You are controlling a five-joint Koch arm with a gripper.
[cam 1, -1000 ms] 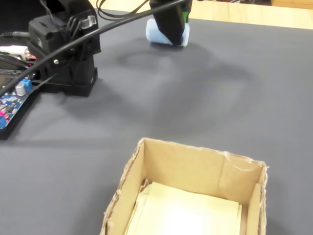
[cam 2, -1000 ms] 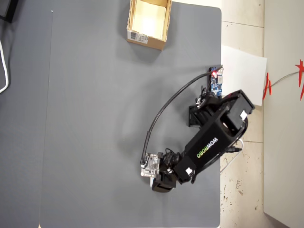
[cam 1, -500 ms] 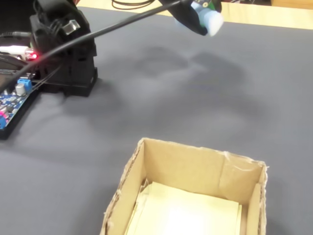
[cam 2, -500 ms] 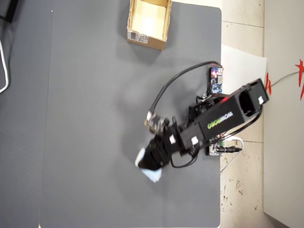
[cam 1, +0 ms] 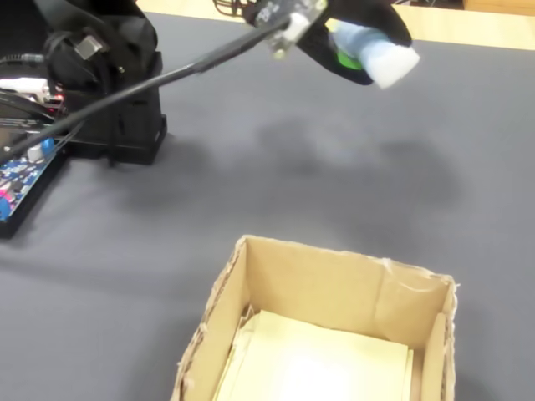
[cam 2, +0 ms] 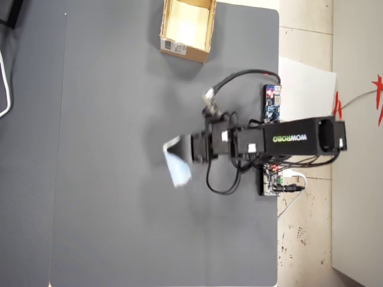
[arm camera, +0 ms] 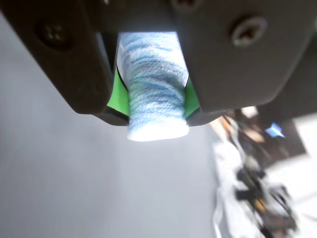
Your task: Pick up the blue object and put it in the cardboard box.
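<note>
Swinging since half a second ago, the arm has carried the spool of blue yarn up the overhead frame toward the box.

Near in the fixed view, the box (cam 1: 334, 334) sits at the bottom, open, with no spool inside. Beyond, the pincer (cam 1: 361, 52) is clenched on the spool (cam 1: 380, 52), lifted clear of the desk (cam 1: 167, 234) in the upper middle. Pickup looks done; carrying over and dropping remain.
</note>
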